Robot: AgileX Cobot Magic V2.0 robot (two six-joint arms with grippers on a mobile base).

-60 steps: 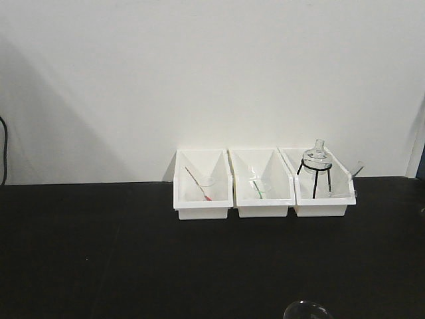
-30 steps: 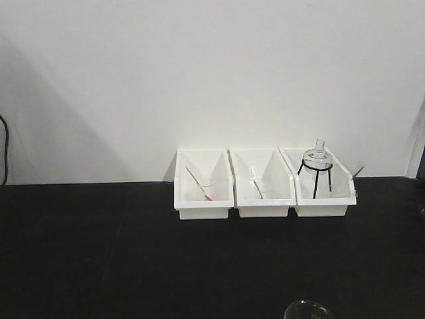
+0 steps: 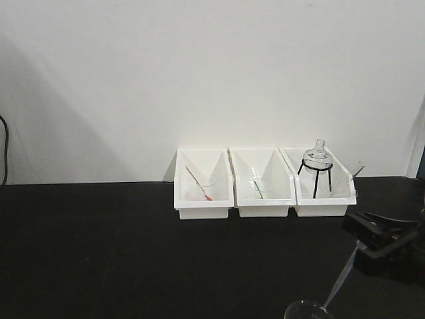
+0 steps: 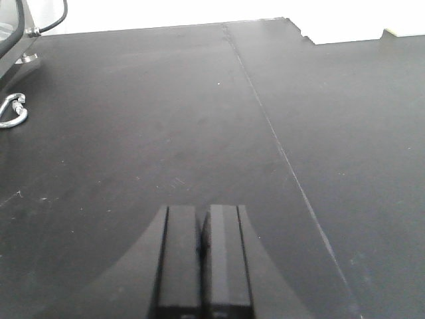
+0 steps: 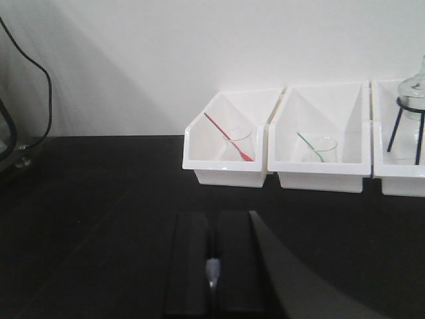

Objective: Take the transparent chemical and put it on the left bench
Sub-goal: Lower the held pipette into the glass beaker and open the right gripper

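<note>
Clear glass beaker (image 3: 307, 310) sits at the near edge of the black surface (image 3: 133, 252), its pipette (image 3: 342, 278) clamped in the right hand (image 5: 212, 269). Left hand (image 4: 201, 246) is closed, empty. Keep hold of the pipette; lower it into the beaker.

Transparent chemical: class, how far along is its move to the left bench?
Done: the right claw is shut on the pipette sticking out of the transparent chemical. In hand: that pinch; the beaker sits at the front view's bottom edge, lift unclear. Left: setting it on the left bench. The left claw is shut, empty.
</note>
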